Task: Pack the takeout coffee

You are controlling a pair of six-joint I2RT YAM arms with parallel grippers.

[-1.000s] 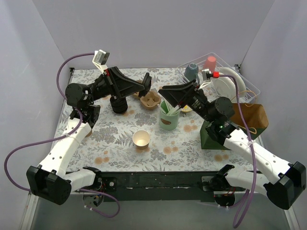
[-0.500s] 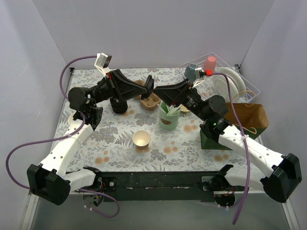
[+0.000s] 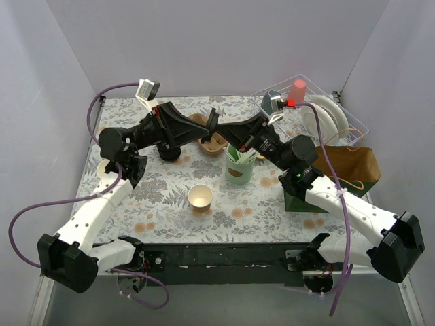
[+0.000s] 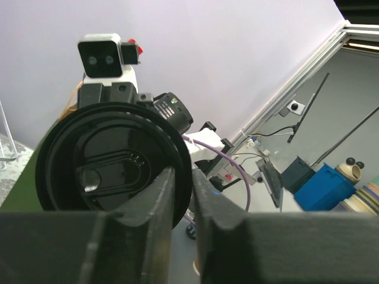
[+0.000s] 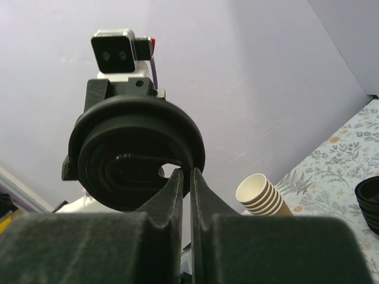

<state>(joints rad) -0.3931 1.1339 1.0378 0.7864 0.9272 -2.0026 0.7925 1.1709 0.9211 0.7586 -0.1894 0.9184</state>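
A round black lid (image 4: pixel 112 165) hangs in mid-air over the back of the table, gripped from both sides. My left gripper (image 4: pixel 185 177) has the lid's rim between its fingers. My right gripper (image 5: pixel 185 174) is shut on the opposite rim of the lid (image 5: pixel 136 154). From above, the left gripper (image 3: pixel 211 121) and the right gripper (image 3: pixel 221 128) meet tip to tip above the brown pulp carrier (image 3: pixel 212 142). The takeout coffee's paper cup (image 3: pixel 200 196) stands open, without a lid, at the table's front middle, away from both grippers.
A stack of black lids (image 3: pixel 169 151) sits behind the left arm. A pale green mug with sticks (image 3: pixel 238 170) stands centre right. A white wire dish rack with plates (image 3: pixel 326 115) and a green box (image 3: pixel 299 193), brown inside, fill the right. Stacked paper cups (image 5: pixel 263 195) lie at left.
My right gripper has swung left to meet the left gripper and has shut on the lid's rim. The left arm has shifted only slightly.
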